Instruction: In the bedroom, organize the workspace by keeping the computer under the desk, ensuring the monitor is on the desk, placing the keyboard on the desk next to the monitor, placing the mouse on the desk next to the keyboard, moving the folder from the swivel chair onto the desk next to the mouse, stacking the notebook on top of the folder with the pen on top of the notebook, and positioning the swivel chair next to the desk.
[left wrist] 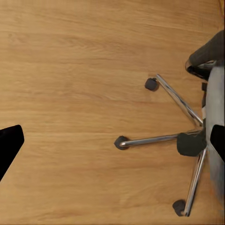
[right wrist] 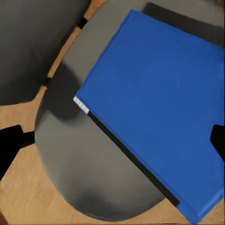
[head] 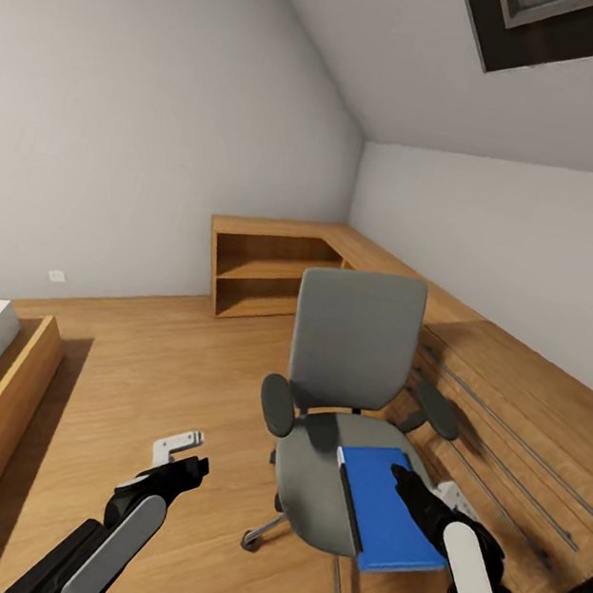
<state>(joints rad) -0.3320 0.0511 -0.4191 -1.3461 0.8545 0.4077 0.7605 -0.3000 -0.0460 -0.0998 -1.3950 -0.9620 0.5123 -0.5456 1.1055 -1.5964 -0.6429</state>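
Over the swivel chair (head: 339, 419), the right gripper (head: 413, 495) hangs spread wide, clasping nothing, just above the folder (head: 386, 509) lying on the grey seat. Off to the side, the left gripper (head: 183, 467) waits open and empty above the floor (left wrist: 70, 93). Judging by this, the folder's move is not yet begun.

White walls (head: 124, 113), wooden floor (head: 160, 361), corner shelving (head: 262, 271)

bright blue folder (head: 387, 514), grey swivel chair (head: 355, 340)
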